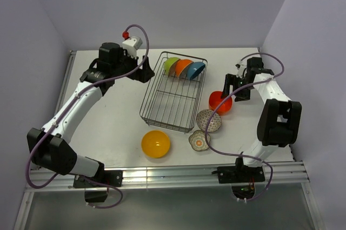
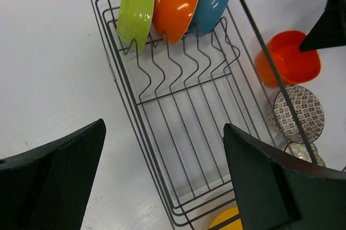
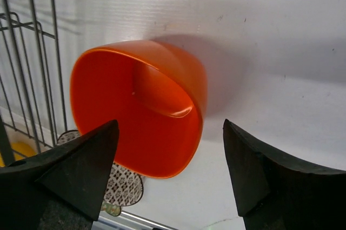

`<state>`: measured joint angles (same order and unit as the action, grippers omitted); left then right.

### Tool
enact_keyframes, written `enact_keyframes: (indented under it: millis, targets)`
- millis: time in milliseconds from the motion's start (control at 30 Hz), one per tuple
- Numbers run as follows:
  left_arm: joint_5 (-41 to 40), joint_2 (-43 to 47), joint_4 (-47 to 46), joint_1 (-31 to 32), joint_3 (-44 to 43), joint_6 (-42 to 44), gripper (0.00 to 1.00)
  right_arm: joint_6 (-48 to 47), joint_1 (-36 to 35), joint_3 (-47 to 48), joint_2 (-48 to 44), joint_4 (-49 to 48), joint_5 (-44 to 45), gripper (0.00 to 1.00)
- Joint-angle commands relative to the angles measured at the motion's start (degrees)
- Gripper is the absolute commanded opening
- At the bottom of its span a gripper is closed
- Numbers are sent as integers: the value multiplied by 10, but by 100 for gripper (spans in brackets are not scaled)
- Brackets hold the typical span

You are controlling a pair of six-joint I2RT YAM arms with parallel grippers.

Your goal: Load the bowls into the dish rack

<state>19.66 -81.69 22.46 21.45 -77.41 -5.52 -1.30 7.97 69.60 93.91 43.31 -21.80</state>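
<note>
1. Dish rack (image 1: 173,100), frame centre, holds 3 bowls at its upper end: green bowl (image 1: 171,65), orange bowl (image 1: 183,67), blue bowl (image 1: 195,70).
2. Right gripper (image 3: 170,126), released, hovers over the red-orange bowl (image 1: 220,102) on the desk (image 1: 108,116), right of the rack.
3. Left gripper (image 2: 163,126), released, hangs above the rack.
4. Lower centre: patterned bowl (image 1: 208,120) and floral bowl (image 1: 199,141), perhaps touching, then the yellow bowl (image 1: 155,143).

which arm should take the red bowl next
Right. The right hand is open and hangs right over the red bowl, with a finger to each side of its right rim in the wrist view. The left hand, also open, is at the rack's left side, so the rack lies between it and the bowl.
</note>
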Motion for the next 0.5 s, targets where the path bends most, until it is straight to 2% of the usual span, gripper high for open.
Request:
enact_keyframes:
  millis: [0, 333, 467]
  targets:
    - [29, 22, -44, -2, 8, -40, 94, 9, -4, -14, 8, -44, 7, 82]
    - [53, 22, -67, -2, 24, -58, 94, 9, -7, -52, 44, -84, 6, 59]
    - [53, 22, -63, -2, 29, -60, 93, 10, -6, -54, 44, -95, 4, 44]
